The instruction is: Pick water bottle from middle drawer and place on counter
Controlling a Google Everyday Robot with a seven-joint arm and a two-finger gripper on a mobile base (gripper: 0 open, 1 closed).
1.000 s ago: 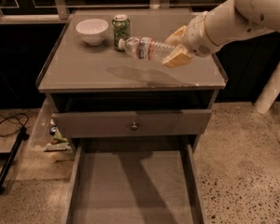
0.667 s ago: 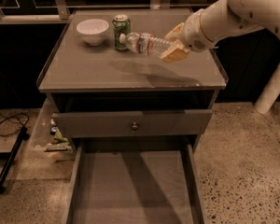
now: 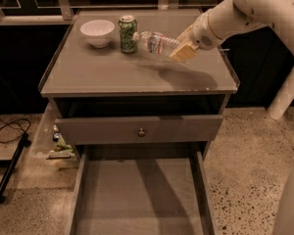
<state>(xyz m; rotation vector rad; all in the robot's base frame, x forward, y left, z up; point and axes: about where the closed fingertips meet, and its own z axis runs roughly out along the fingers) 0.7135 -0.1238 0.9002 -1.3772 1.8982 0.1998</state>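
Observation:
The water bottle [image 3: 156, 42] is a clear crinkled bottle with a white cap and a red-and-white label. It lies sideways in the air just above the counter [image 3: 112, 70], cap pointing left, almost touching the green can [image 3: 128, 34]. My gripper [image 3: 182, 48] comes in from the right and is shut on the bottle's base end. The middle drawer [image 3: 139, 199] is pulled out at the bottom, its grey floor bare.
A white bowl [image 3: 97, 32] stands on the counter's back left, beside the green can. A grey drawer front with a round knob [image 3: 141, 131] sits shut above the open drawer. A black cable [image 3: 10, 131] and clutter lie on the floor at left.
My gripper has carried the bottle toward the back of the counter, bringing its cap close to the green can.

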